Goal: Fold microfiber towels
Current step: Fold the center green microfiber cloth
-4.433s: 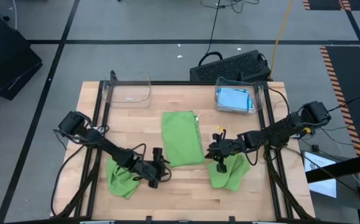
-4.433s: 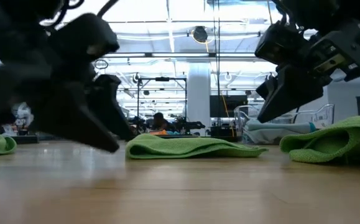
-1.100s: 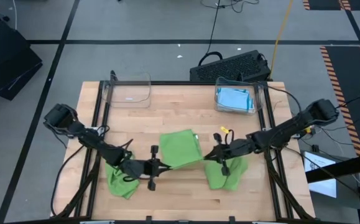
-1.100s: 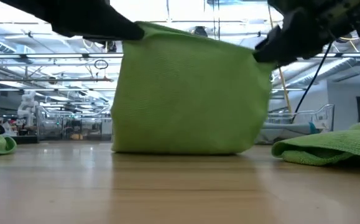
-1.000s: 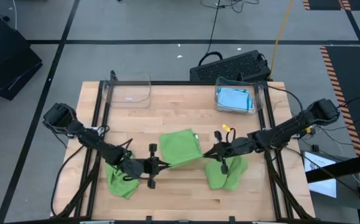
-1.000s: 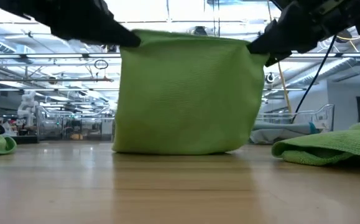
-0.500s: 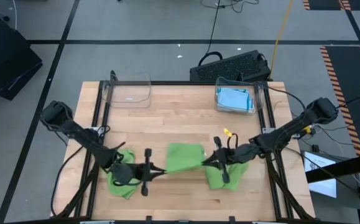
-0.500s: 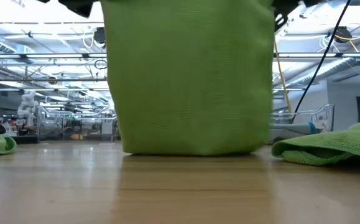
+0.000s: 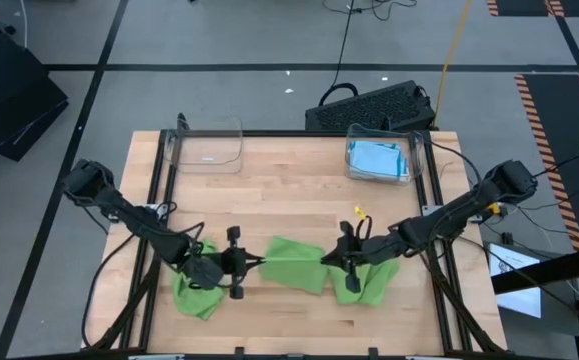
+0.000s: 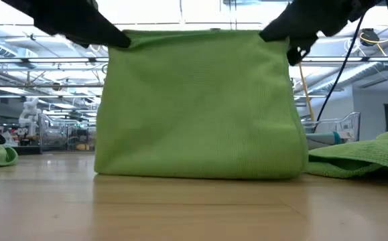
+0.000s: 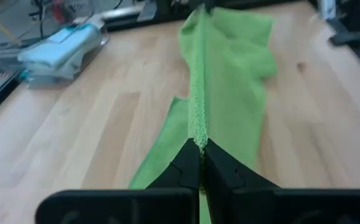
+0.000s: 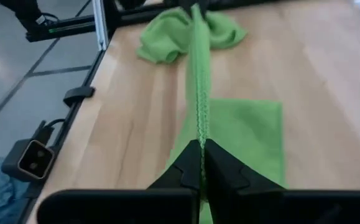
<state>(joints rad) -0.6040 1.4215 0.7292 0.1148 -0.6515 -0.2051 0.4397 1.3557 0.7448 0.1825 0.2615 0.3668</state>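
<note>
1. Left gripper [image 9: 252,263] is clamped on one upper corner of the lime green towel [image 9: 295,264], low over the front-centre of the wooden table [image 9: 279,190]; in its wrist view the fingers [image 11: 187,163] are pinched tight on the towel edge [image 11: 199,118].
2. Right gripper [image 9: 331,258] is clamped on the opposite upper corner, fingers [image 12: 188,163] pressed together on the hem [image 12: 199,93].
3. The towel hangs stretched between both grippers; in the low view it is a taut sheet [image 10: 200,104], its lower fold resting on the table.
4. A crumpled green towel [image 9: 194,287] lies on the table under the left arm, just beside the left gripper.
5. Another crumpled green towel [image 9: 369,279] lies under the right arm.
6. Clear bin [image 9: 378,158] at the back right holds folded light blue towels [image 9: 374,159].
7. A second clear bin [image 9: 207,146] sits at the back left.
</note>
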